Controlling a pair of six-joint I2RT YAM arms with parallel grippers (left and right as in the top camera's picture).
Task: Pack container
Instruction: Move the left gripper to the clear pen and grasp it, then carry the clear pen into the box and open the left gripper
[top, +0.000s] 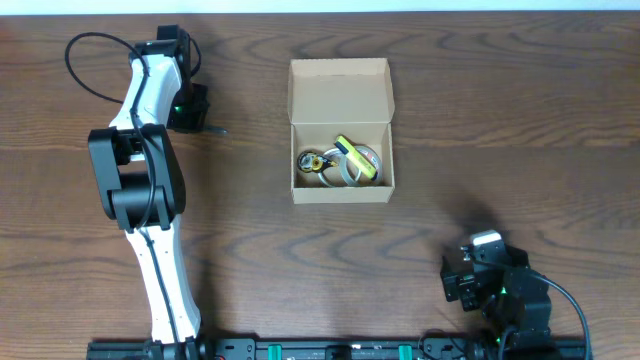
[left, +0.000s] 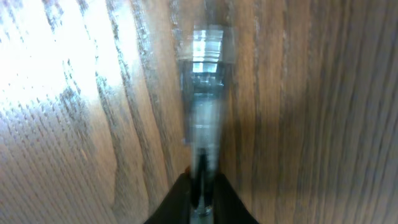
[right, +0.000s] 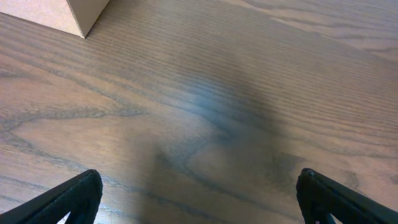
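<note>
The container (top: 340, 130) is a tan cardboard box in the middle of the table. Its flap lid is open toward the far side. Inside lie a tape roll (top: 358, 165), a yellow object (top: 354, 157) and a small metal item (top: 311, 160). My left gripper (top: 196, 112) is at the far left, low over the table, and it also shows in the left wrist view (left: 202, 193). It is shut on a thin clear and silver pen-like object (left: 204, 93). My right gripper (top: 466, 276) is open and empty at the near right; its fingertips show in the right wrist view (right: 199, 199).
A corner of the box (right: 68, 12) shows at the top left of the right wrist view. Bare wooden table (top: 500, 130) lies around the box. Both arm bases stand along the near edge.
</note>
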